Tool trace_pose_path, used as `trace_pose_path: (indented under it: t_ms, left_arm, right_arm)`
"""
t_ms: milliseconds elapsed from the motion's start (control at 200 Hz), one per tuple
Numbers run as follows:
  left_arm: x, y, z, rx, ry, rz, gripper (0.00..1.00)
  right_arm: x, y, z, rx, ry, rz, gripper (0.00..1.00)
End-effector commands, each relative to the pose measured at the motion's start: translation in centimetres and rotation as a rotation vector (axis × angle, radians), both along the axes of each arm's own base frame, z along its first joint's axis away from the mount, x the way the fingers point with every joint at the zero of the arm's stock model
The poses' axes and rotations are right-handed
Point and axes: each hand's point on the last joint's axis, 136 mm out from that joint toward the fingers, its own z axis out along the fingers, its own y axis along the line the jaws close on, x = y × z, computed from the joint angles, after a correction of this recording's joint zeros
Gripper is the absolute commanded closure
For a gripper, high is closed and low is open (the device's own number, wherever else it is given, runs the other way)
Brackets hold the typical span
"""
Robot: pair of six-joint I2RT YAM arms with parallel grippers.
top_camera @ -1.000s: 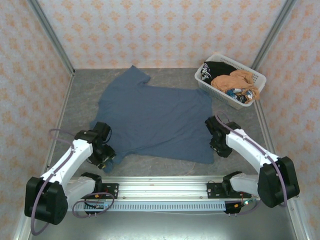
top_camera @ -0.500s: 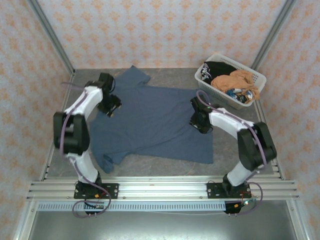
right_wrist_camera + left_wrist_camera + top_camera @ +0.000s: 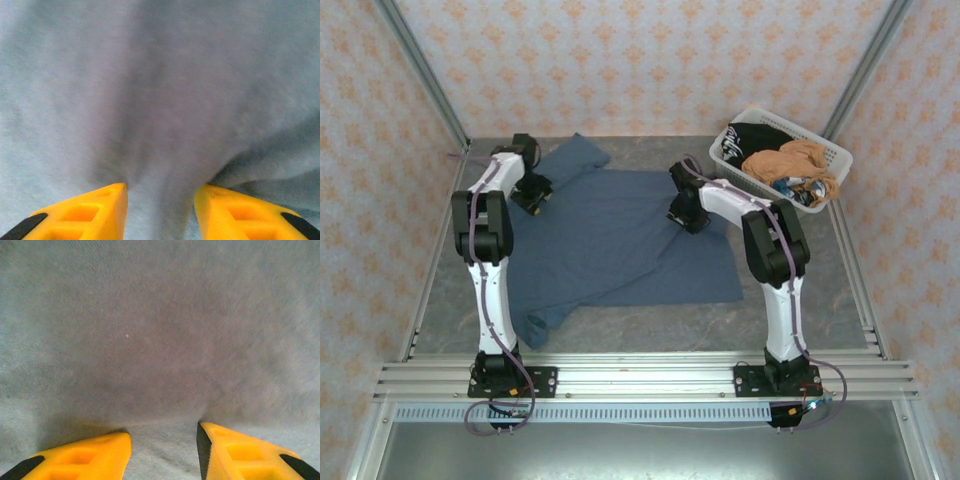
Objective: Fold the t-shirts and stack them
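Top external: both jaws look part open on the slate-blue t-shirt (image 3: 620,235) near the surface's far edge; uneven pulling could bunch it.

Robot test cell — wallpapered panels (image 3: 650,60), aluminium frame (image 3: 640,378).

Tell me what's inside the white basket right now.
The white lattice basket holds a black t-shirt with white print at its far end and a bunched orange-tan t-shirt over the middle. Something blue and white shows beside the orange-tan one.
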Motion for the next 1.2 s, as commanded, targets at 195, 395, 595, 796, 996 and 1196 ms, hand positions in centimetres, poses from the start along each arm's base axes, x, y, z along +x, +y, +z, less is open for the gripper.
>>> trace_pose_path:
  t_ms: [195, 395, 595, 796, 996, 1196]
  left_arm:
    - [-3.0, 7.3, -3.0, -0.006, 0.103, 0.163, 0.55]
    - [1.9, 3.5, -3.5, -0.106, 0.029, 0.032, 0.54]
    - [6.5, 0.5, -1.8, -0.139, -0.104, -0.032, 0.49]
    - [4.3, 1.8, 6.5, 0.026, -0.156, -0.039, 0.4]
    - [-7.8, 0.3, 11.4, 0.095, -0.096, -0.018, 0.4]
    - [-24.9, -5.4, 7.2, 0.03, 0.098, -0.017, 0.56]
  right_arm:
    - [-1.1, 3.3, -4.8, -0.038, 0.195, 0.062, 0.58]
    - [1.9, -0.7, -4.9, -0.129, 0.215, 0.011, 0.58]
    - [5.6, -2.9, -3.7, -0.061, 0.153, 0.022, 0.57]
    - [7.1, -1.5, 2.4, -0.042, 0.011, 0.172, 0.52]
    - [4.4, -3.5, 8.1, -0.086, -0.067, 0.138, 0.45]
    - [-2.7, -5.3, 8.5, -0.016, -0.055, 0.09, 0.46]
